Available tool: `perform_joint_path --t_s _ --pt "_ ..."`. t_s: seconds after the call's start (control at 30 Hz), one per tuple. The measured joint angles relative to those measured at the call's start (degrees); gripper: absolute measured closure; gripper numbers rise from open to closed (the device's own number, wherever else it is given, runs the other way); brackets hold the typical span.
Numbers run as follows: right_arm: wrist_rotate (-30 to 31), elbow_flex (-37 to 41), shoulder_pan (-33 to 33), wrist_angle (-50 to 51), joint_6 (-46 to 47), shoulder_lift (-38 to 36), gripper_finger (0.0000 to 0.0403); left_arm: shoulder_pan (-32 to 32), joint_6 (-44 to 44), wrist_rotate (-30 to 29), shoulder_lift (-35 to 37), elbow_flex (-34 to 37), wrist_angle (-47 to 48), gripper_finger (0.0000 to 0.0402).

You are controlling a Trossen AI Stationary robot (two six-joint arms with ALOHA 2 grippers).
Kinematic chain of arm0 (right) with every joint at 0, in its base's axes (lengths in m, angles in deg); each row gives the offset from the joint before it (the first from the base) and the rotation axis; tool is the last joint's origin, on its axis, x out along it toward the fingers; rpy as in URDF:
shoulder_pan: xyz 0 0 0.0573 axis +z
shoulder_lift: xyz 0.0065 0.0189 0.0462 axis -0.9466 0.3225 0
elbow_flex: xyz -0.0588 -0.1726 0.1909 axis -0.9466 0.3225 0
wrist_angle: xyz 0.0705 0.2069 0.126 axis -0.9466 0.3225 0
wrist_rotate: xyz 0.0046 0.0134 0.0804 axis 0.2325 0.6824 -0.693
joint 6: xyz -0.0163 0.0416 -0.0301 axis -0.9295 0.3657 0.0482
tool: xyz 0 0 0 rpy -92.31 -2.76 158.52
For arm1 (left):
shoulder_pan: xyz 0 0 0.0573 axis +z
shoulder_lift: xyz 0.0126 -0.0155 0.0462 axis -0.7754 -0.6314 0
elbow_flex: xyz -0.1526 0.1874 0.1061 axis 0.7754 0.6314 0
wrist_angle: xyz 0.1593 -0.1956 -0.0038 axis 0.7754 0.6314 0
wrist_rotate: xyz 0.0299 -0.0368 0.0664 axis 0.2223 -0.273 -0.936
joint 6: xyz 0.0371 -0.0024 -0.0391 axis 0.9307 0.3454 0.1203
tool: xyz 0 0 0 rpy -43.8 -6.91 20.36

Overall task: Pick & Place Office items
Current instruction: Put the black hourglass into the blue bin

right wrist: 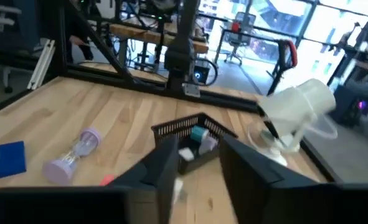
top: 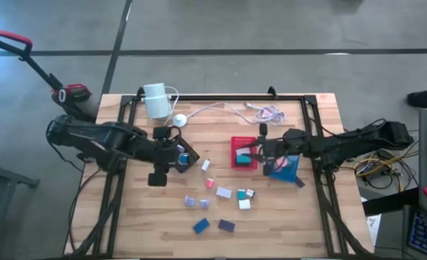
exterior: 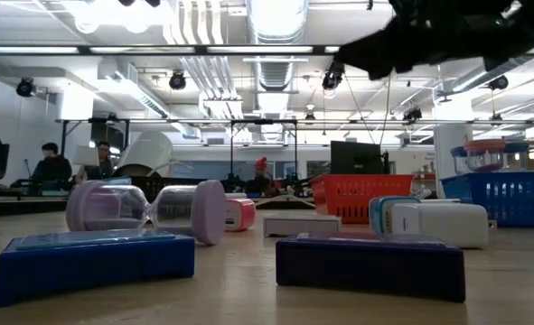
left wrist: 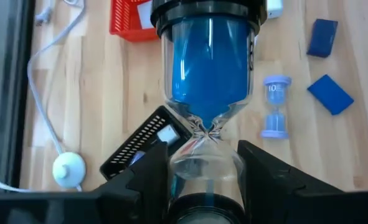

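Note:
A large hourglass (left wrist: 205, 68) with blue sand and black end caps is held in my left gripper (left wrist: 205, 171), above the black tray (left wrist: 140, 146) at the table's left middle. In the high view that gripper (top: 180, 155) shows with the blue of the hourglass (top: 186, 156) at its tip. My right gripper (right wrist: 202, 165) is open and level over the red tray (top: 236, 162), pointing toward the black tray (right wrist: 193, 134), with nothing between its fingers. Several small office items lie loose on the table: a purple hourglass (top: 193, 202), a blue block (top: 201, 226), a purple block (top: 226, 226) and white pieces (top: 223, 193). My left gripper pinches the large hourglass by its clear glass bulb (left wrist: 202, 163), just behind the narrow neck, one finger (left wrist: 149, 171) on each side. The fingers slant down from the table's left and cross the hourglass. It is lifted clear, its sand-filled bulb reaching out sideways from the fingers.
A blue tray (top: 289, 173) sits under my right arm. At the far edge are a white cylinder (top: 155, 100), a white puck (top: 179, 120) and a looped cable (top: 267, 112). A black frame rail (top: 220, 97) borders the table. People sit in the room beyond (exterior: 50, 167).

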Motion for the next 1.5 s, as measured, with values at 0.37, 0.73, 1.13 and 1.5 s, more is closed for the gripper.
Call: perform_joint_path --t_s 0.37,0.73,1.13,1.5 --pt "-1.4 -14.5 3.1 1.0 -12.6 10.6 0.0093 1.1 4.3 8.8 -6.0 -0.2 -4.4 0.0232" --pt "-1.5 -26.6 5.5 5.3 -21.5 20.6 0.003 2.7 6.4 9.8 -7.1 -0.4 -6.1 0.0232" --pt "2.4 -38.3 7.9 7.0 -26.8 31.6 0.0029 5.8 7.6 9.8 -7.1 -0.2 -6.4 0.0232" --pt "2.5 -42.0 7.9 9.7 -26.8 34.0 0.0047 5.7 7.5 10.1 -7.1 -0.1 -6.3 0.0232"
